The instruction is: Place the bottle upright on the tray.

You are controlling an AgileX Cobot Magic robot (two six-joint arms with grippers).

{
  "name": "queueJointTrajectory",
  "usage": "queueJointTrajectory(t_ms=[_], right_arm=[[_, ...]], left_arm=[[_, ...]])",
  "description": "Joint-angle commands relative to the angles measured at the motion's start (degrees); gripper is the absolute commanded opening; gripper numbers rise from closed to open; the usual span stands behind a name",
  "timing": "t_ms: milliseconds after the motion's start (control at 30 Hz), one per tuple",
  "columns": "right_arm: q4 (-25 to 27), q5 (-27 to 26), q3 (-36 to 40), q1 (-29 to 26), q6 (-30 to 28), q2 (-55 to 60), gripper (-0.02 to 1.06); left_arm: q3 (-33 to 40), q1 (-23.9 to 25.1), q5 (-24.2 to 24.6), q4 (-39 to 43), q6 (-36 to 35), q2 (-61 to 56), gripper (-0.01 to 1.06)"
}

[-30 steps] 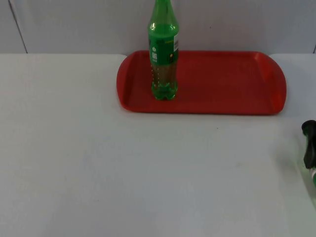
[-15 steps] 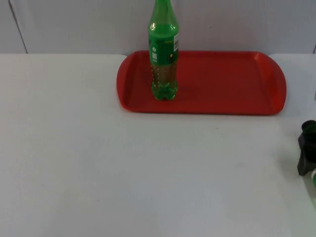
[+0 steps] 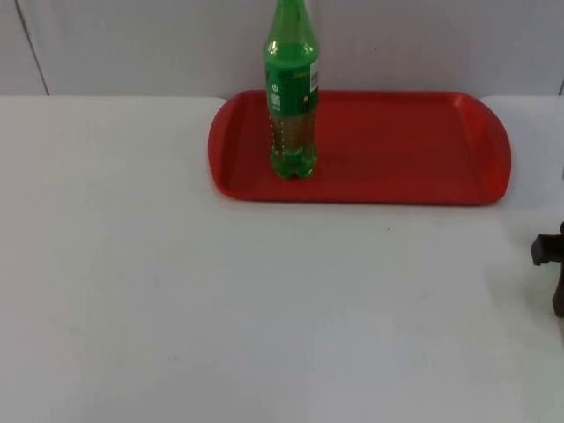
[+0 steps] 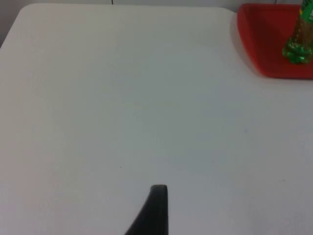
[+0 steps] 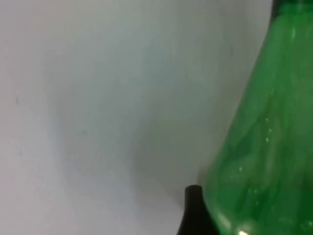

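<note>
Two green bottles: the standing bottle [image 3: 292, 106] is already upright at the red tray's [image 3: 405, 145] left end.
A second bottle [image 5: 264, 147] is by my right gripper [image 3: 551, 264] at the table's [image 3: 176, 264] right edge, well apart from the tray. My left gripper [image 4: 155, 210] waits. It is empty, but I cannot tell whether it is open or closed, nor whether the right one grips its bottle.

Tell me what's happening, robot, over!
Left gripper waits over table. Right gripper at table's right edge, by second bottle, grip unclear. First bottle upright on tray. Nothing in the way.
</note>
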Motion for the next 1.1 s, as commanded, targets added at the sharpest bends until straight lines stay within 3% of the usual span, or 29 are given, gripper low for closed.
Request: queueJointTrajectory(t_ms=[0, 33, 467, 800, 1067], right_arm=[[0.6, 0.2, 0.1, 0.4, 0.4, 0.4, 0.11], [0.6, 0.0, 0.1, 0.4, 0.4, 0.4, -0.01], [0.6, -0.2, 0.1, 0.4, 0.4, -1.2, 0.0], [0.6, -0.4, 0.1, 0.4, -1.6, -10.3, 0.0], [0.6, -5.6, 0.1, 0.4, -7.5, -21.9, 0.0]], left_arm=[[0.3, -0.3, -0.6, -0.6, 0.0, -0.1, 0.85], [0.3, -0.3, -0.6, -0.6, 0.0, -0.1, 0.85], [0.3, -0.3, -0.6, -0.6, 0.0, -0.1, 0.85], [0.3, -0.3, -0.6, -0.6, 0.0, -0.1, 0.85], [0.3, -0.3, -0.6, -0.6, 0.0, -0.1, 0.85]])
